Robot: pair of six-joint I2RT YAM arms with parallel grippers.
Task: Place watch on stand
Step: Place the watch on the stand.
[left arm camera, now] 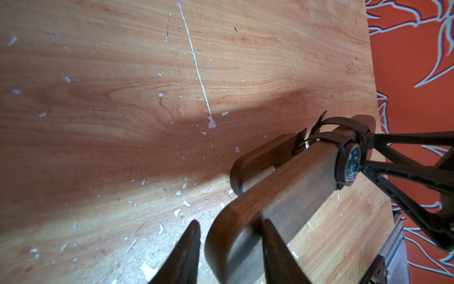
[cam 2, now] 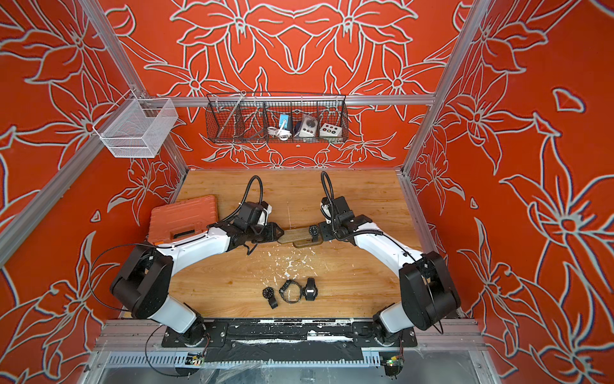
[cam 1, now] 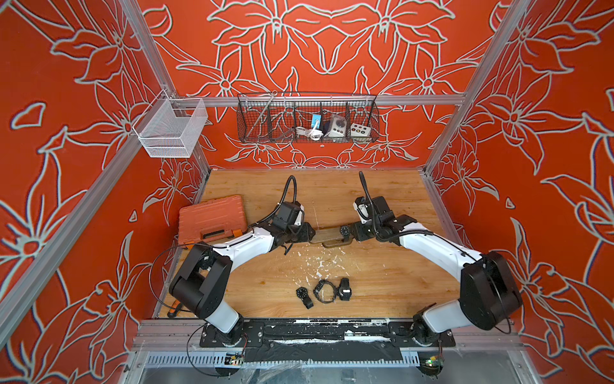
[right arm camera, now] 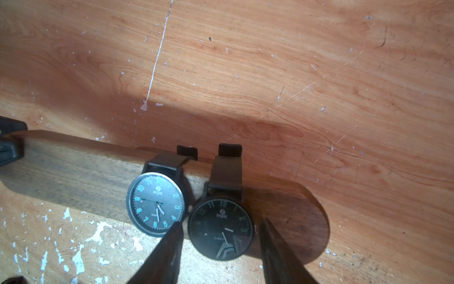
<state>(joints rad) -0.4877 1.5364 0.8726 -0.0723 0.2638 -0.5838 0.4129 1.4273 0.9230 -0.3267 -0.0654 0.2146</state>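
The stand (cam 1: 324, 235) (cam 2: 295, 236) is a brown wooden bar on a dark base, lying mid-table between both arms. Two watches are strapped round its right part: a grey-faced one (right arm camera: 156, 204) (cam 1: 345, 230) and a black-faced watch (right arm camera: 221, 227). My right gripper (right arm camera: 221, 222) (cam 1: 351, 232) is shut on the black-faced watch's case, a finger on each side. My left gripper (left arm camera: 231, 221) (cam 1: 312, 234) straddles the bar's rounded left end (left arm camera: 233, 236). It is open: one finger (left arm camera: 272, 246) touches the wood and the other finger (left arm camera: 189, 246) stands a narrow gap off.
Three more dark watches (cam 1: 303, 294) (cam 1: 324, 291) (cam 1: 344, 289) lie near the front of the table. An orange tool case (cam 1: 212, 217) sits at the left, behind the left arm. A black wire basket (cam 1: 307, 119) and a white mesh basket (cam 1: 172, 129) hang on the frame.
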